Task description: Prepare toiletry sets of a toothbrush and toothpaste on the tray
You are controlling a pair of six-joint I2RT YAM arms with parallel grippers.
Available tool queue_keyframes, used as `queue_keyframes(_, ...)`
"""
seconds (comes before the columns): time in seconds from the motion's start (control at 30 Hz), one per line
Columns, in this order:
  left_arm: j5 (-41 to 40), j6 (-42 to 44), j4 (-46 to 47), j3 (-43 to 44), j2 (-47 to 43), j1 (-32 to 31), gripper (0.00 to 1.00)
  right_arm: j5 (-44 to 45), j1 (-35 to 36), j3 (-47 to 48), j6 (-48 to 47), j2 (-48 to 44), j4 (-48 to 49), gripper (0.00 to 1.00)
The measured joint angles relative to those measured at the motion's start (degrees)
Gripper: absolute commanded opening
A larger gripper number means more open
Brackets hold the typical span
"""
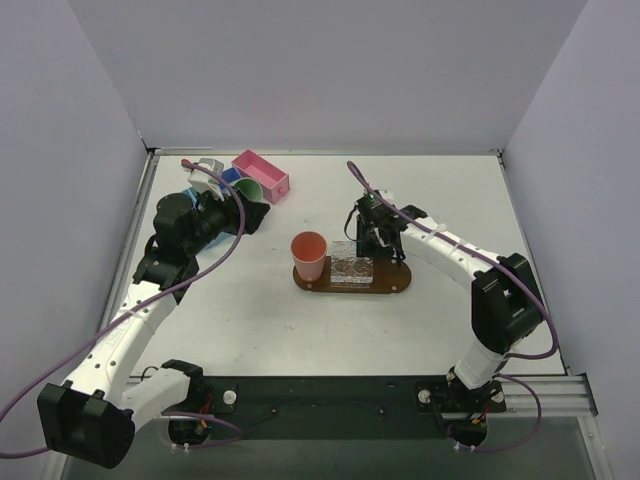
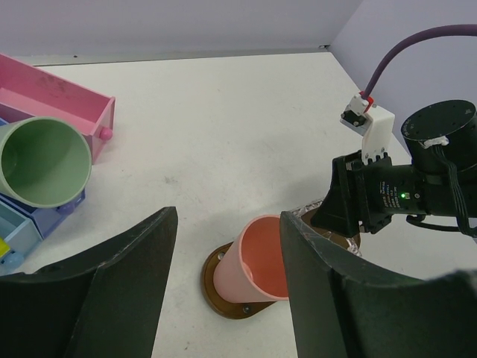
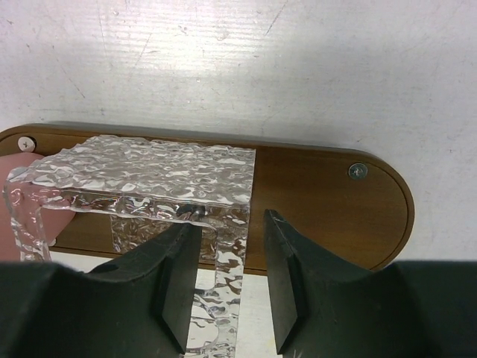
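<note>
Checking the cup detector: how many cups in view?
2: salmon-pink cup stands on the tray, left end; green cup sits by the pink bin. Others could hide behind the arms.

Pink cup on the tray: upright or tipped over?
Upright: the pink cup stands on the left end of the tray, mouth facing up.

no legible text, label, brand, number or sign on anything in view

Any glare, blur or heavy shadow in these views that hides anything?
Top external: evenly lit, sharp, only faint shadows. Left wrist: the dark left fingers fill the foreground and cover part of the pink cup. Right wrist: the clear box glints and warps the tray beneath it.
</note>
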Motion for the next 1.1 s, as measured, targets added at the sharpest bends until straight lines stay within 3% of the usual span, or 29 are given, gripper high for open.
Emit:
queue_keyframes(0.27,0.1,-0.4,0.0,0.0,0.5,0.2,0.67,0.7,0.0,0.0,0.0,-1.2,0.0,0.42)
queue_keyframes(0.8,-1.0,-0.3,-0.1,-0.2,1.7,1.0,0.67,0.7,0.0,-3.3,0.1,-13.2,4.0,0.43)
queue_keyframes(1.1,-4.3,0.1,-2.0,-0.2,4.4,6.6,0.66,1.0,0.3,-7.2,-2.3,-23.5,6.7,0.4)
